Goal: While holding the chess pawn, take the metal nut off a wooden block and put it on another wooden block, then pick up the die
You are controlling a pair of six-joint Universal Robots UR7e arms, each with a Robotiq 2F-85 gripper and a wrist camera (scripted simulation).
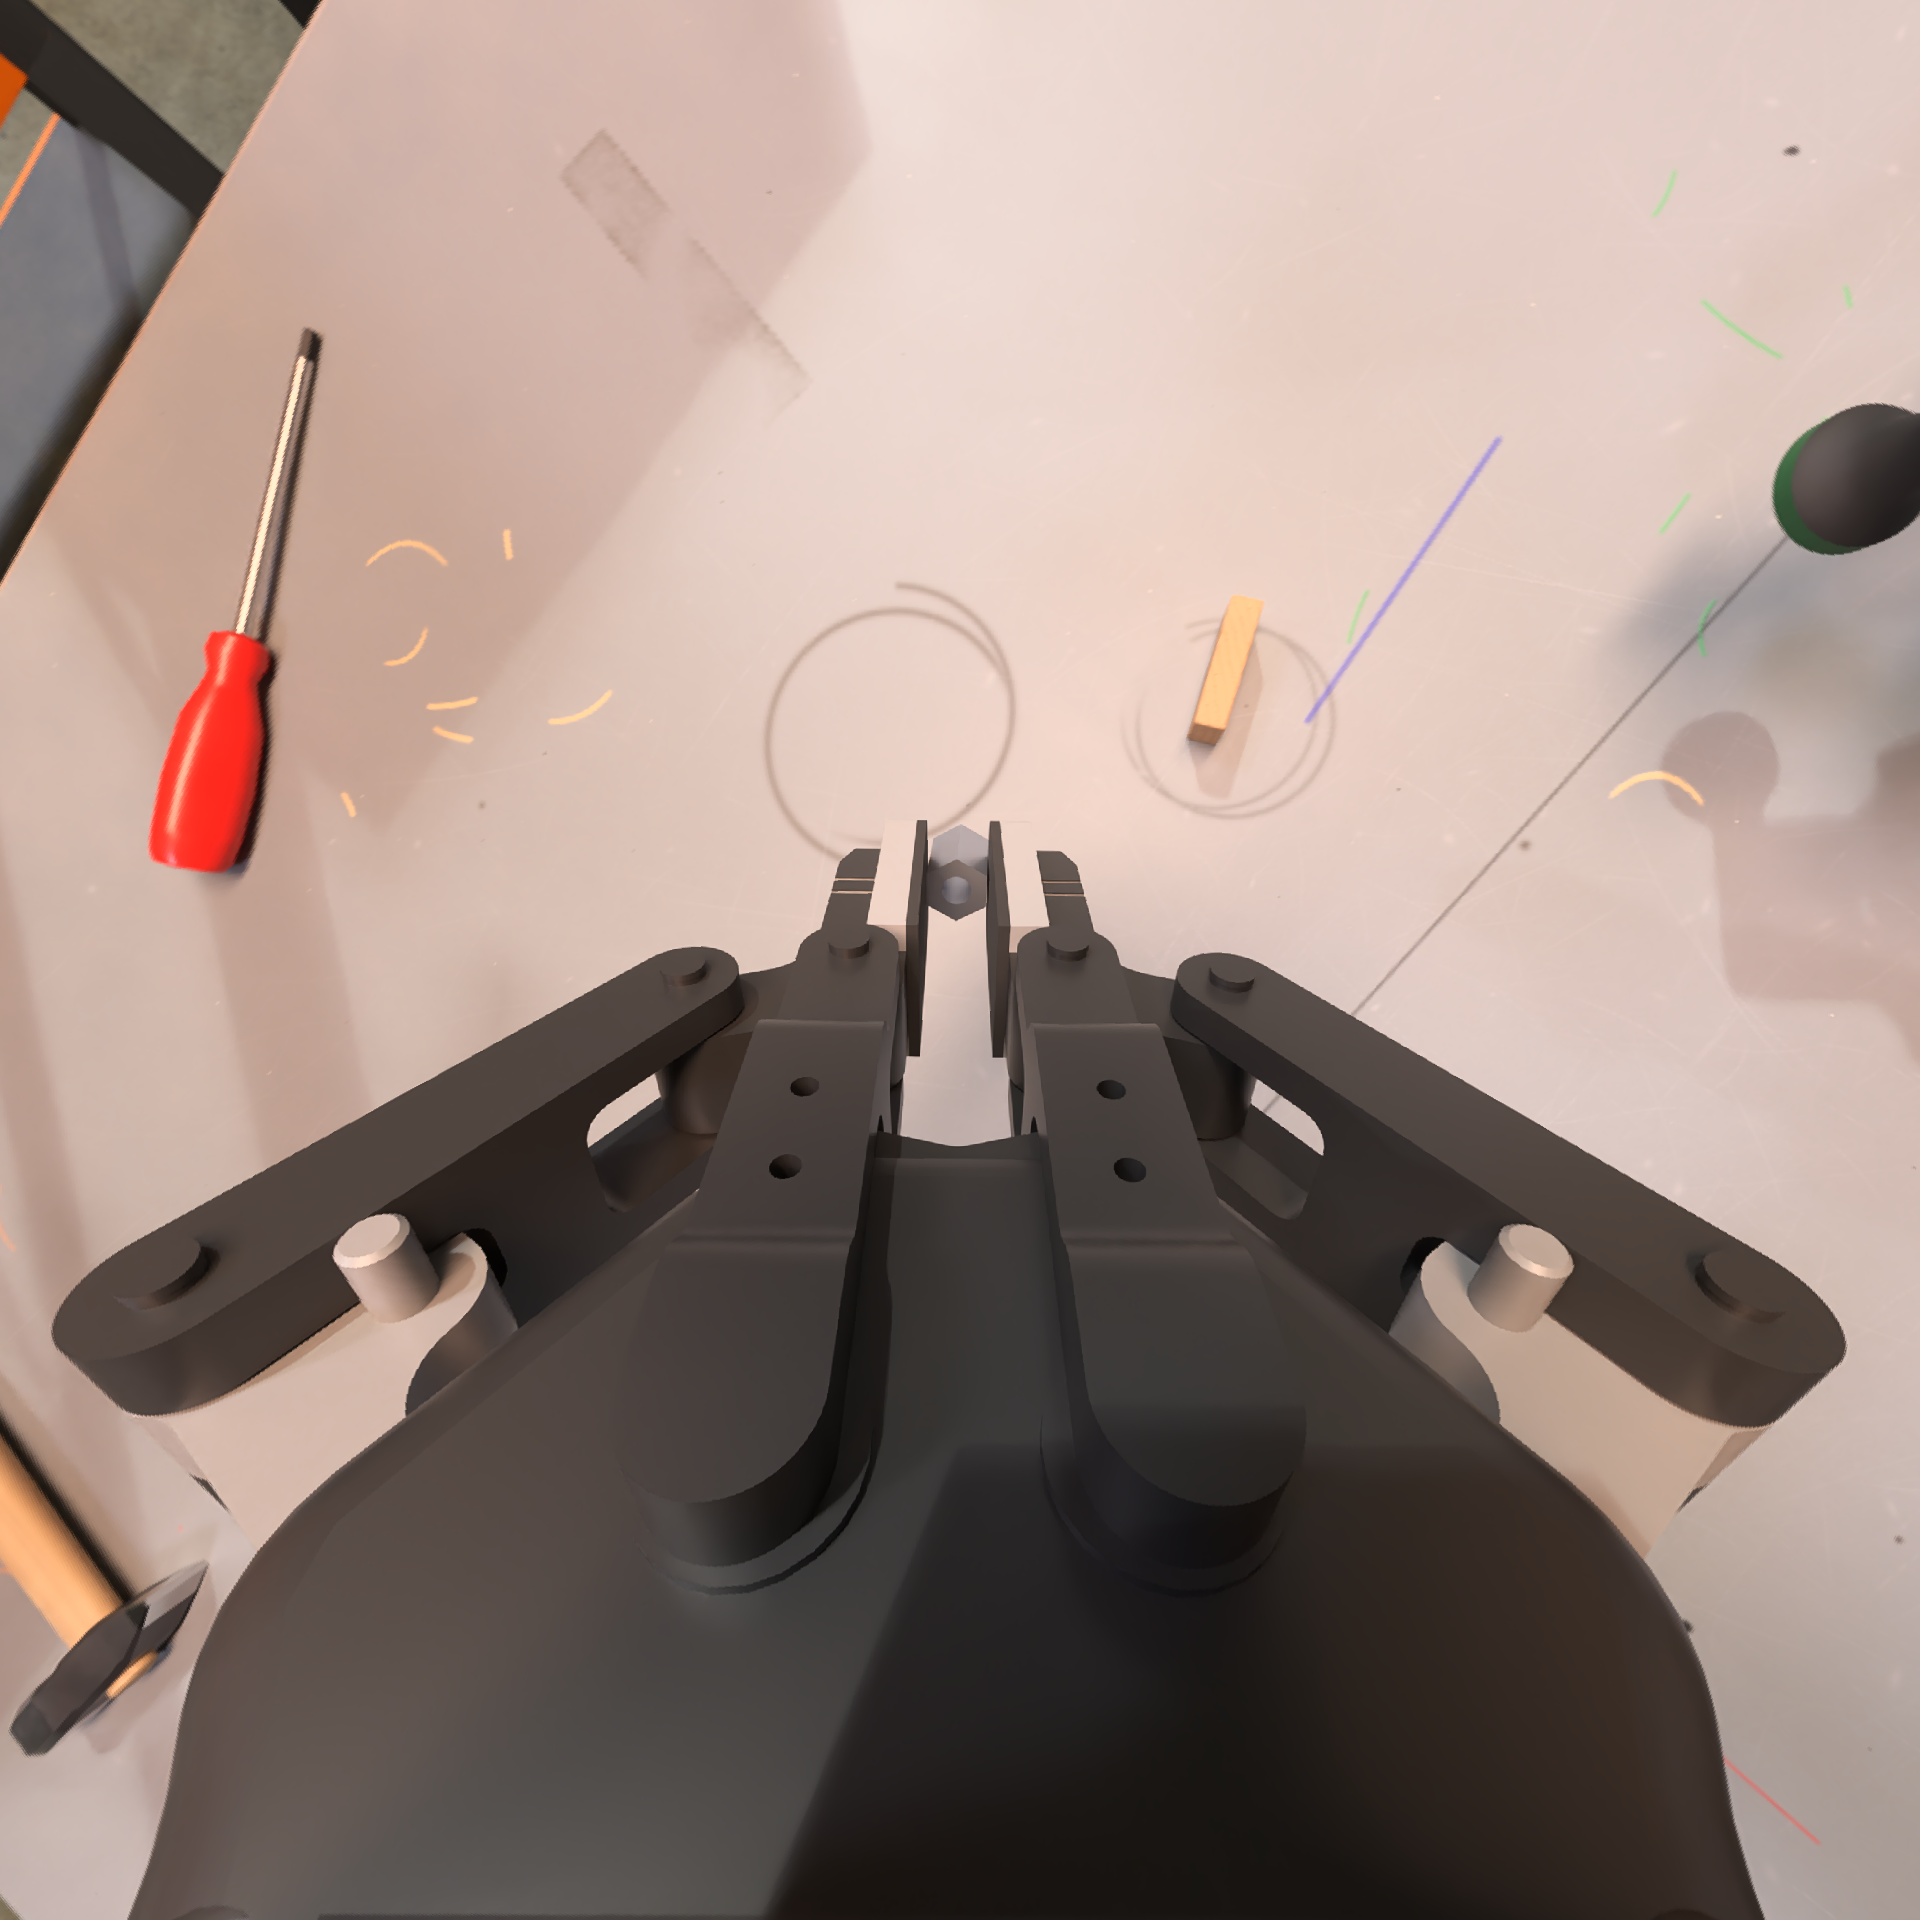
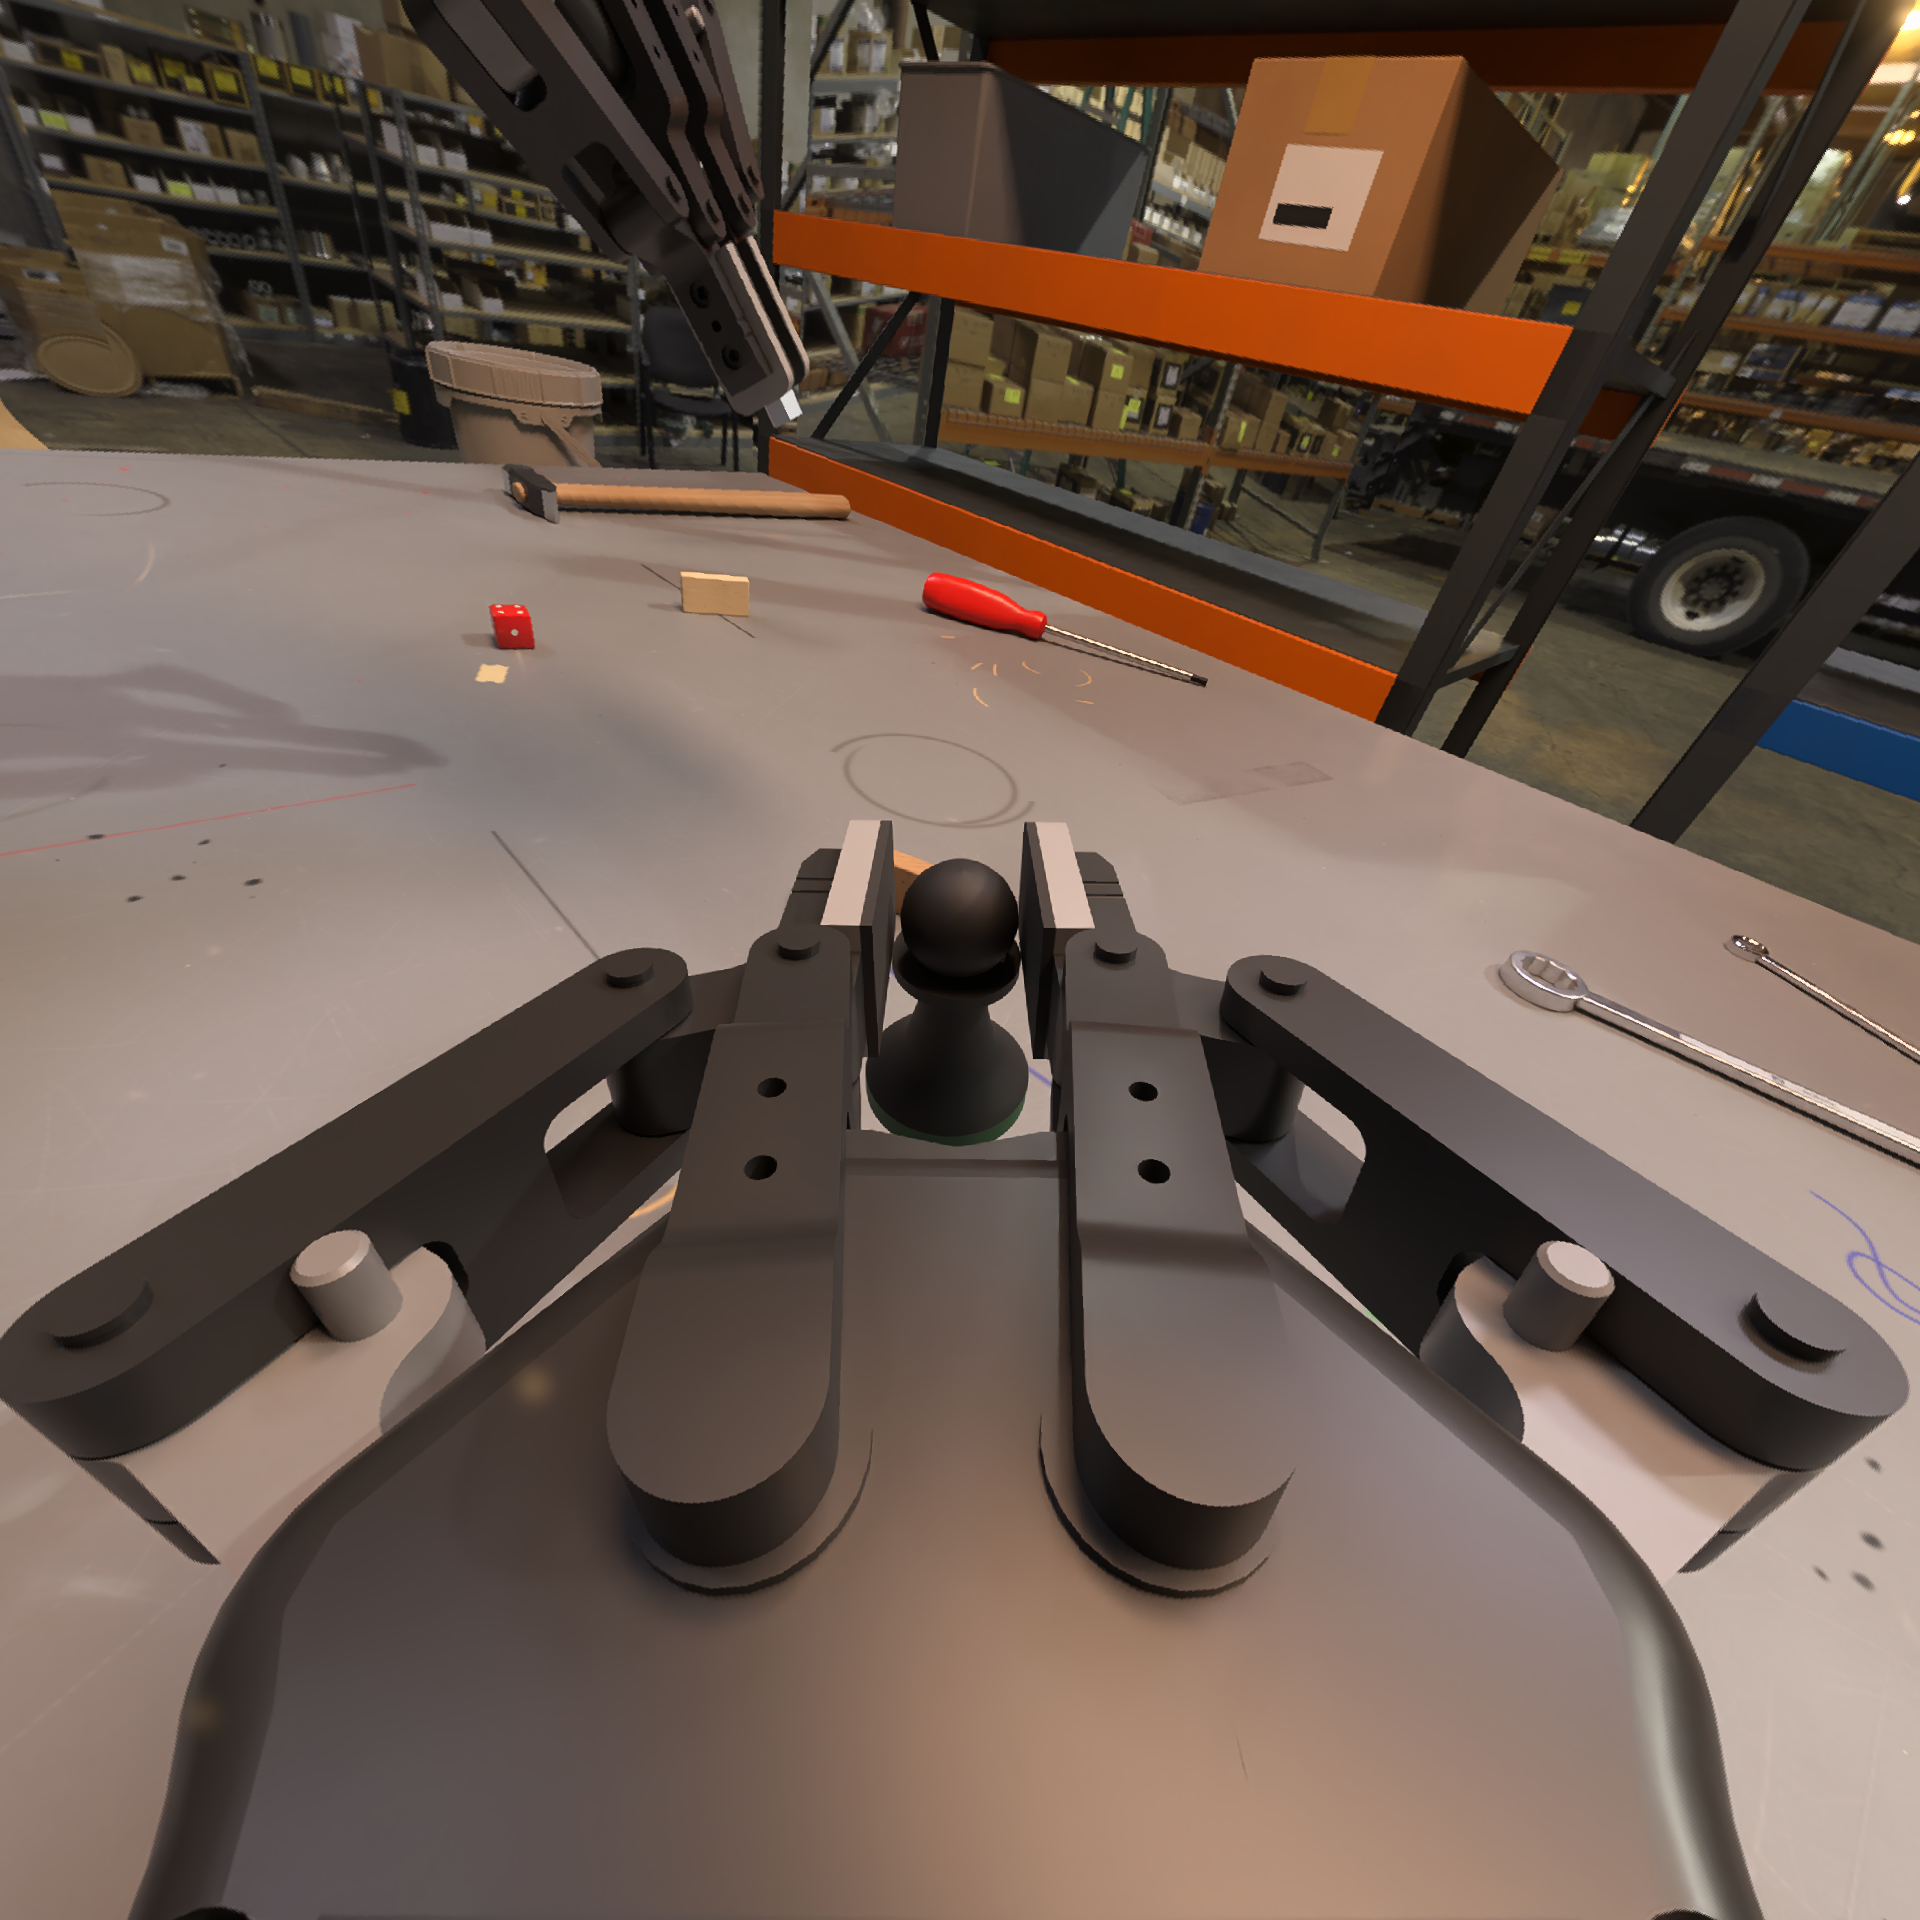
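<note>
My left gripper (image 1: 956,831) is shut on the small metal nut (image 1: 956,883) and holds it above the table. A wooden block (image 1: 1226,670) lies on the table ahead and to the right of it. My right gripper (image 2: 958,831) is shut on the black chess pawn (image 2: 956,977), which stands upright between the pads. The pawn also shows at the right edge of the left wrist view (image 1: 1855,478). The red die (image 2: 511,625) lies far left on the table, with a second wooden block (image 2: 715,592) to its right. The left gripper (image 2: 784,400) hangs high above them.
A red-handled screwdriver (image 1: 213,748) lies left, also in the right wrist view (image 2: 987,608). A hammer (image 2: 675,501) lies at the far table edge. A wrench (image 2: 1621,1023) lies right. A small tan piece (image 2: 490,673) lies near the die. Orange shelving (image 2: 1164,301) stands beyond.
</note>
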